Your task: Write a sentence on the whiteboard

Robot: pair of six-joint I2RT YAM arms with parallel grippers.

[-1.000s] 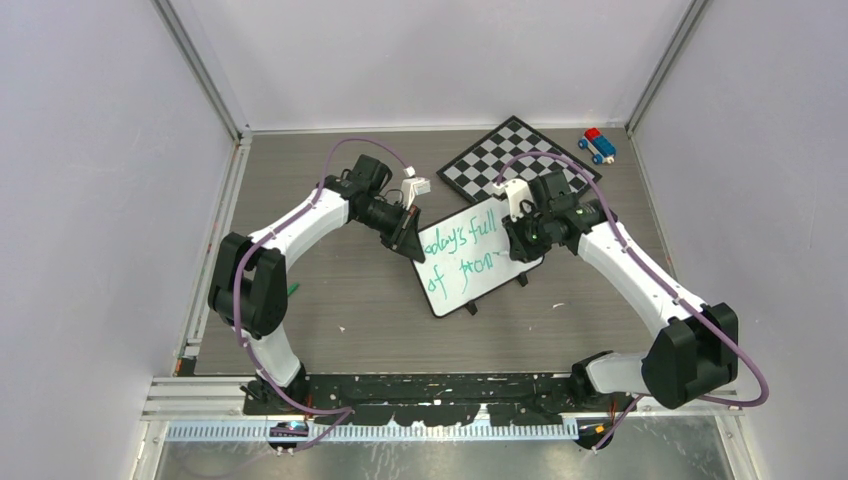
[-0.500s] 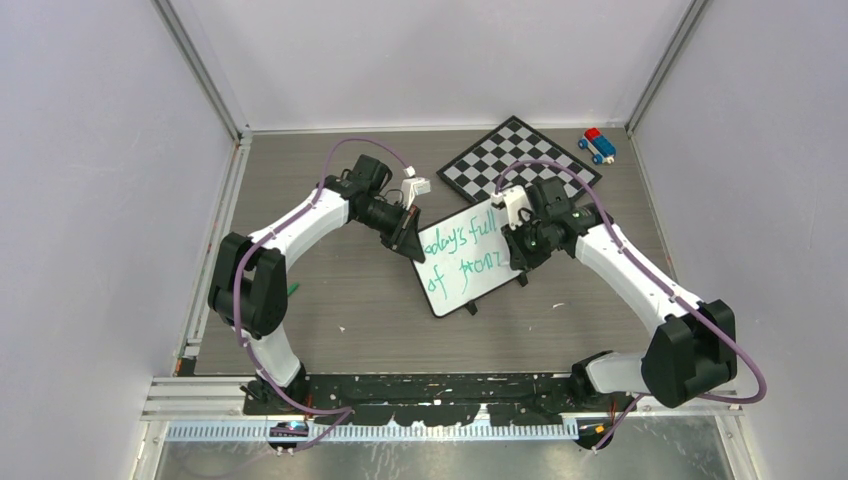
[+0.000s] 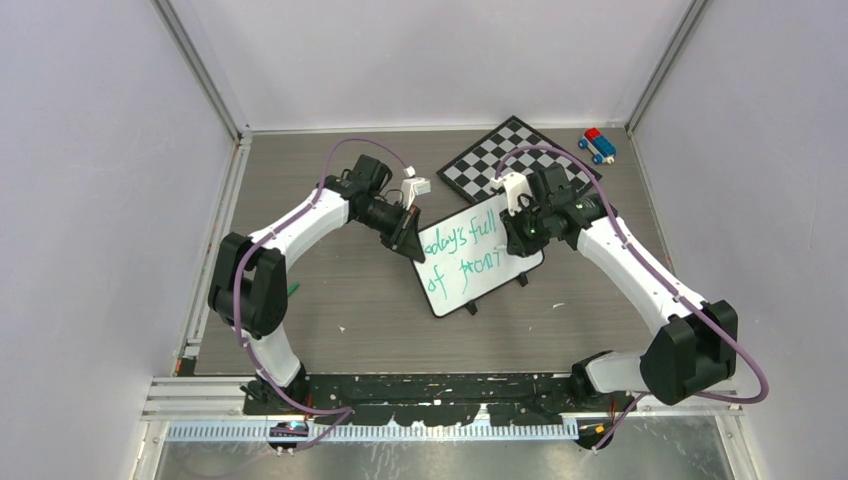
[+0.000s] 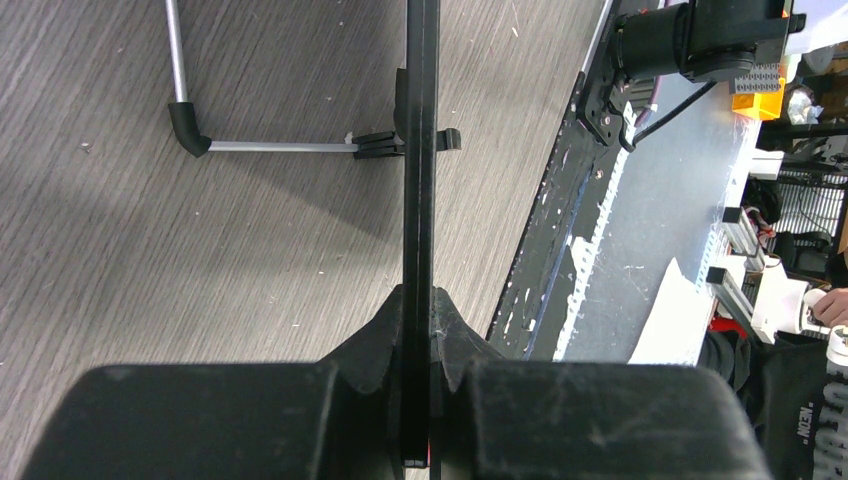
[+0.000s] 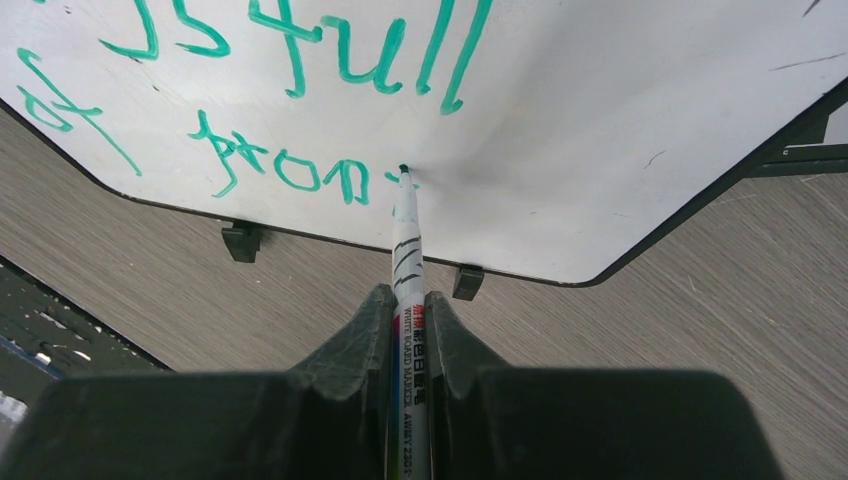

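One whiteboard (image 3: 478, 292) sits askew on the grey table (image 3: 330, 300), a little right of the middle and just on the near side of the one checkered chessboard (image 3: 490, 160). A single red-and-blue toy (image 3: 598, 146) stands well apart in the far right corner. The sentence (image 3: 462, 245) runs in two green lines. The upper one reads "today's full" and the lower one begins "of" and breaks off partway through a word. Two arms reach in, one from each side. The left gripper (image 3: 410, 240) is at the board's left corner and the right gripper (image 3: 515, 240) is over its right part. The left wrist camera shows what the top view cannot: the fingers pinch the board's thin dark edge, which is seen end-on, with a wire leg (image 4: 190, 120) resting on the table beside it. The right wrist camera shows that gripper closed narrow around one white marker (image 5: 407, 260). The marker's tip touches the white surface right at the end of the lower line (the last strokes are too loose to read surely). Two small black feet (image 5: 243, 240) show under the board's near rim. From above, the marker's tip end shows just left of the right gripper's fingers.
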